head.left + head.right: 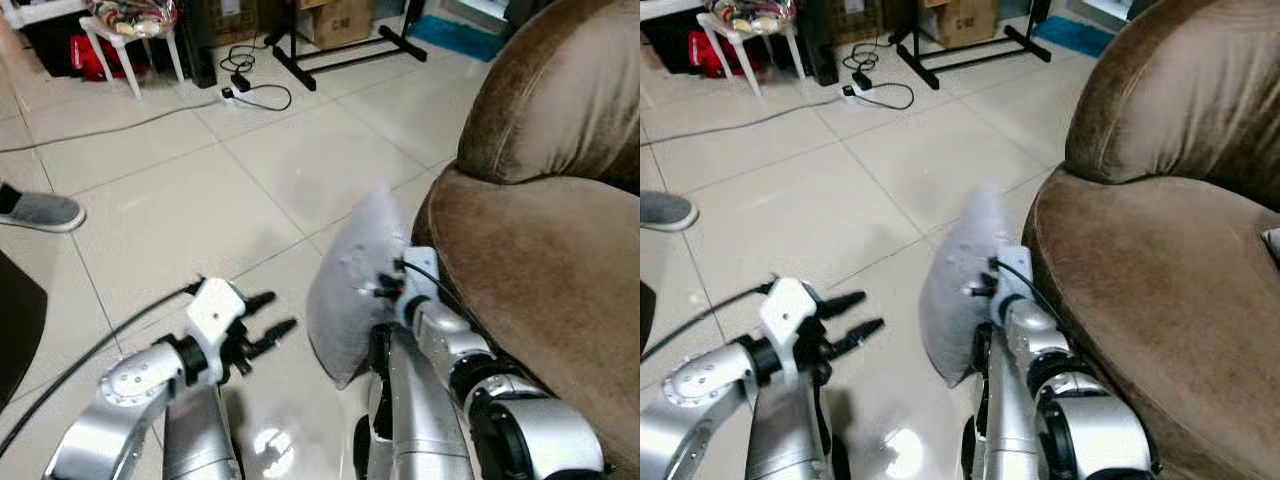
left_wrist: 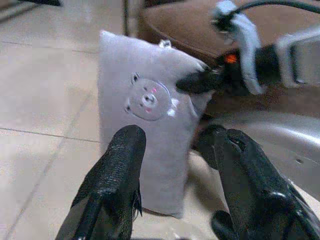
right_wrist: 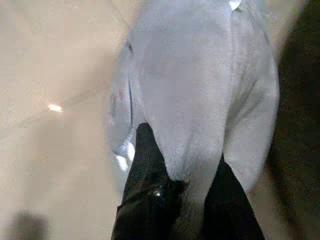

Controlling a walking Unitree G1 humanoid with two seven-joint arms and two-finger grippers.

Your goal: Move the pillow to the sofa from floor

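A small grey pillow (image 1: 352,285) with a bear face (image 2: 146,98) printed on it hangs from my right gripper beside the front of the brown sofa (image 1: 545,240). My right gripper (image 3: 182,187) is shut on the pillow's edge, pinching the fabric between its black fingers (image 3: 147,165). Its wrist (image 1: 420,300) sits between the pillow and the sofa seat. My left gripper (image 1: 265,318) is open a short way to the left of the pillow, its fingers (image 2: 117,175) pointing at the pillow's face and apart from it.
Pale tiled floor (image 1: 200,190) stretches to the left and ahead. A power strip with cables (image 1: 245,90) and a black stand (image 1: 330,50) lie at the back. A white stool (image 1: 130,40) stands far left. A person's grey shoe (image 1: 40,210) rests at the left edge.
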